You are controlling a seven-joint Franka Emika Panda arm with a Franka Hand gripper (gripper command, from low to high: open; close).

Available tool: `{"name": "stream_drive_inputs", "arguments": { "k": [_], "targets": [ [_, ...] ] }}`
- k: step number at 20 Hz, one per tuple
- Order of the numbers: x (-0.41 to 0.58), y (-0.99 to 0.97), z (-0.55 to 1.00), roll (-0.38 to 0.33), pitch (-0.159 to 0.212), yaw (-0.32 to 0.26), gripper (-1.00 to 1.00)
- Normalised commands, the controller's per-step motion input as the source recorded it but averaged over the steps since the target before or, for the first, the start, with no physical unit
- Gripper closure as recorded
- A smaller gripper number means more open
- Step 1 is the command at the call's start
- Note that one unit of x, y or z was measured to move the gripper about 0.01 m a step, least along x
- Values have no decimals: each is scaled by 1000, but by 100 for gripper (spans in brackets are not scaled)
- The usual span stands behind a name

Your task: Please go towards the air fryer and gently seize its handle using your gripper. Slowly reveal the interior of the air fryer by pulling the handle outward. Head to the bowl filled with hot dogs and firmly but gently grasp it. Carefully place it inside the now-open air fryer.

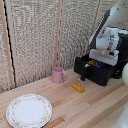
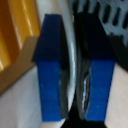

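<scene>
The black air fryer (image 1: pixel 107 75) stands at the exterior view's right with its drawer (image 1: pixel 95 72) pulled out; the short handle (image 1: pixel 83 76) sticks out of the drawer front. My gripper (image 1: pixel 98 60) is lowered into the open drawer. In the wrist view my gripper (image 2: pixel 74 75) is shut, its blue pads (image 2: pixel 50 65) clamping the thin white rim of the bowl (image 2: pixel 73 45). Yellow-orange hot dog pieces (image 2: pixel 15 35) lie in the bowl beside the pads, and also show in the exterior view (image 1: pixel 93 63). The black slotted basket floor (image 2: pixel 107 20) lies under it.
A pink mug (image 1: pixel 58 75) stands on the wooden table (image 1: pixel 75 107) near the wall. A flat orange rectangular piece (image 1: pixel 77 87) lies in front of the drawer. A large patterned plate (image 1: pixel 28 110) sits at the front on the exterior view's left.
</scene>
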Motion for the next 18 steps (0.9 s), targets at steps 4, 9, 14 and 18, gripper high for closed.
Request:
{"name": "stream_drive_inputs", "arguments": {
  "k": [4,9,14,18],
  "targets": [
    [27,-86,113,-43,0,0,-100],
    [-2,-49,525,-3,29,-5,-100],
    [2,-33,850,-60,103,-14,-100],
    [52,2,868,-60,99,-13,-100]
  ]
}}
